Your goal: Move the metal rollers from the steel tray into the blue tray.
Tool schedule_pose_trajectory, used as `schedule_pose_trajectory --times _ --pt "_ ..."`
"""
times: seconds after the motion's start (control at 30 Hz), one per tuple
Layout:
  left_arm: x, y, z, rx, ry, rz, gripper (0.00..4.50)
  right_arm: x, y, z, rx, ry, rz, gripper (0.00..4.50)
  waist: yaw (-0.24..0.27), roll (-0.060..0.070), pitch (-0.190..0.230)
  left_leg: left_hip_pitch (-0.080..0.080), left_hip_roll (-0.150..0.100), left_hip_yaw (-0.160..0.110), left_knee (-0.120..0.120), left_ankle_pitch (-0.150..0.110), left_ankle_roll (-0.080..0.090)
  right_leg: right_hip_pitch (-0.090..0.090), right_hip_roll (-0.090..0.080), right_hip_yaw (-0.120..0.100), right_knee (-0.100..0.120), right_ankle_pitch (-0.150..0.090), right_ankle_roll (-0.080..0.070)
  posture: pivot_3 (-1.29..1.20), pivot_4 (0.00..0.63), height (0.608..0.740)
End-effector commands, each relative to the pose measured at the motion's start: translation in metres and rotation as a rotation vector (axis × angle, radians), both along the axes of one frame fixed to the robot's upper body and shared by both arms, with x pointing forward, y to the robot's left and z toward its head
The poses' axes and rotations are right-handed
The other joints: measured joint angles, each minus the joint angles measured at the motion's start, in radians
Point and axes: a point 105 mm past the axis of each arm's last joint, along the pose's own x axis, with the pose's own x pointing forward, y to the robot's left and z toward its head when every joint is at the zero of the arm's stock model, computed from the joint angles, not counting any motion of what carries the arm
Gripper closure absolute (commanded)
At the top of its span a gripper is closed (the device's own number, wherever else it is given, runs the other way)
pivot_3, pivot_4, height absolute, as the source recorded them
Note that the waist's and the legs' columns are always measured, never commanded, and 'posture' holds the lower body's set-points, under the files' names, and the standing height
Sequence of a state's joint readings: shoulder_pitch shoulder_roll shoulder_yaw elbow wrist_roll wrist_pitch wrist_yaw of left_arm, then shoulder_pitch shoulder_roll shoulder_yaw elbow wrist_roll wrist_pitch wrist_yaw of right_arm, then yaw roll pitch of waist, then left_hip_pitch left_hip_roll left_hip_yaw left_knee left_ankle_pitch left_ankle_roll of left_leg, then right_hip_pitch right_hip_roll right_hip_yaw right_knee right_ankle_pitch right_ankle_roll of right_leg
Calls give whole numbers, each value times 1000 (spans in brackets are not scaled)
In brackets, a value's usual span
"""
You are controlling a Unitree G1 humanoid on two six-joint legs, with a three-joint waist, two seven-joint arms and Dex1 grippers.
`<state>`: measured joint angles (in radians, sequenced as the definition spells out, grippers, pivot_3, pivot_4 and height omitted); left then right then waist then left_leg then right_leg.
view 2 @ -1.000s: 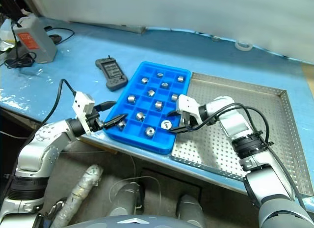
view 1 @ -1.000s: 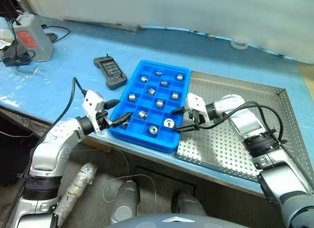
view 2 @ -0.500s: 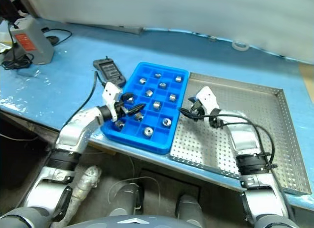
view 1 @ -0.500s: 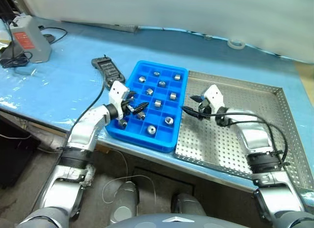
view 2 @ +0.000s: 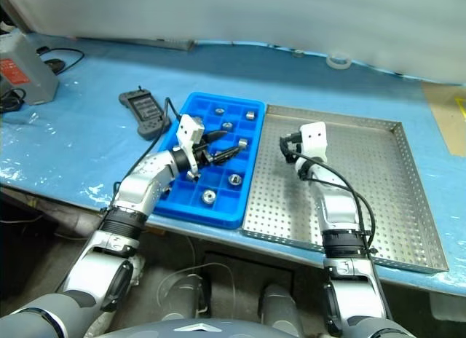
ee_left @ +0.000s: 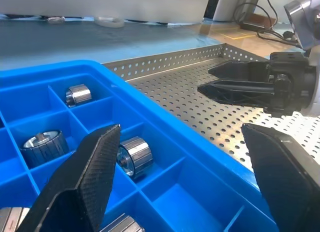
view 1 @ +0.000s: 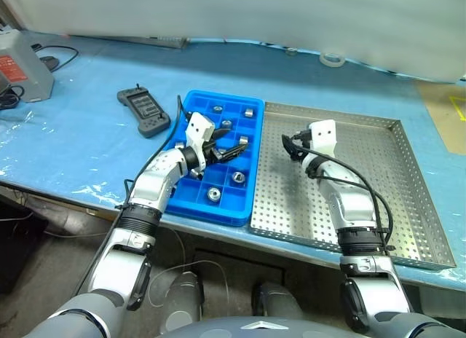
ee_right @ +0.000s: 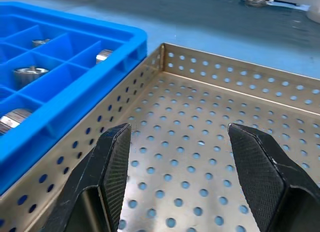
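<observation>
Your metal rollers (view 1: 237, 177) sit in the compartments of the blue tray (view 1: 183, 205), one to a cell. Some stand on end with the dark hole facing up, as the two nearest you do; in the left wrist view at least two lie on their sides (ee_left: 134, 157), long axis level with the tray floor. The blue tray lies on the desk (view 1: 80, 145) with its long side touching the left rim of the steel tray (view 1: 408, 185) — the perforated floor you can see carries no roller.

Your left gripper (view 1: 227, 150) hangs over the middle of the blue tray, pointing level toward the steel tray, its fingers (ee_left: 85, 177) spread wide and holding nothing. Your right gripper (view 1: 289, 148) hovers above the left part of the steel tray, also spread wide and empty, its fingers (ee_right: 112, 162) framing bare perforated metal.

A black handheld device (view 1: 143, 111) lies on the desk just left of the blue tray — a white tape ring (view 1: 333, 59) rests well beyond the steel tray.
</observation>
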<state>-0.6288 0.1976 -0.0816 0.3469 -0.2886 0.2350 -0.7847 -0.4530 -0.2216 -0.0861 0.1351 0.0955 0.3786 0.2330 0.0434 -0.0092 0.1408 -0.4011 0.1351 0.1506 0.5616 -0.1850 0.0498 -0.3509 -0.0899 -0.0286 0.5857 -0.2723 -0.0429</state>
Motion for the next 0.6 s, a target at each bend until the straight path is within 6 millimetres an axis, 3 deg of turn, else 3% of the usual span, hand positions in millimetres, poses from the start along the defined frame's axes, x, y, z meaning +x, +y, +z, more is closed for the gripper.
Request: schedule_pose_trajectory --times 0.03,0.37,0.6 --pt "1 1 16 -20 -58 -5 429 0 1 19 15 -74 -2 1300 1 0 0 0 0 0 0 0 0 0 0 0 0 0 0 -32 150 740" --pt "8 4 20 -70 -42 32 429 11 5 28 5 -112 3 1300 1 0 0 1 0 0 0 0 0 0 0 0 0 0 0 -23 150 740" --pt "5 -1 18 -87 -36 18 429 5 6 27 -12 -114 19 1300 0 0 0 -1 0 0 1 -1 1 0 0 0 -1 0 0 -41 150 740"
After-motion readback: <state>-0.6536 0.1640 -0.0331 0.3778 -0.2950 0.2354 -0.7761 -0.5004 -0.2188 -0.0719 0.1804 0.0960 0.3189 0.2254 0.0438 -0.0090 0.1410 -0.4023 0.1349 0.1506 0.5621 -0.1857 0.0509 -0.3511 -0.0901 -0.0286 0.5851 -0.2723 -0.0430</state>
